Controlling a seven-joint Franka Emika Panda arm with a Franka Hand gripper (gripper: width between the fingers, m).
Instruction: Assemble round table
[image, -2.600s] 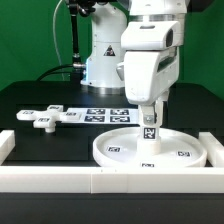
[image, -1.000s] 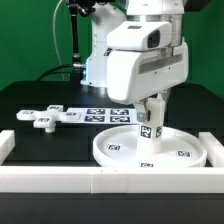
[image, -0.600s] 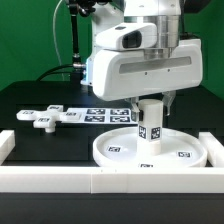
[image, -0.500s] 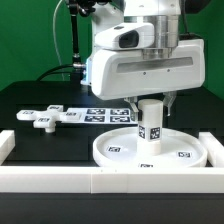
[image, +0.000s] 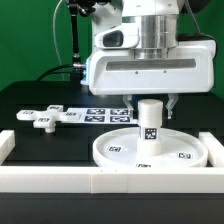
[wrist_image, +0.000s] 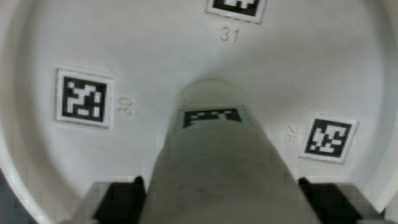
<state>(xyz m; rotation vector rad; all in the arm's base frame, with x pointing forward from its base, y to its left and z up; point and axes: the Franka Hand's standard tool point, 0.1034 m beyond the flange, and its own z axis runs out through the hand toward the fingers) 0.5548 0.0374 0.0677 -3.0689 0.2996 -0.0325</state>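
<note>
bright, even overhead light — glare on the disc (image: 150, 150), wrist view softly blurred

Exterior view faces the arm (image: 150, 70); wrist view (close, blurry) seemingly looks down their shared post (wrist_image: 217, 160).

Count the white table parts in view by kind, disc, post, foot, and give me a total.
Disc: 1
Post: 1
Foot: 1
Total: 3

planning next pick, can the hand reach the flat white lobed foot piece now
Likely yes: the flat white lobed foot piece lies uncovered on the black table, but the hand straddles the upright white post.
</note>
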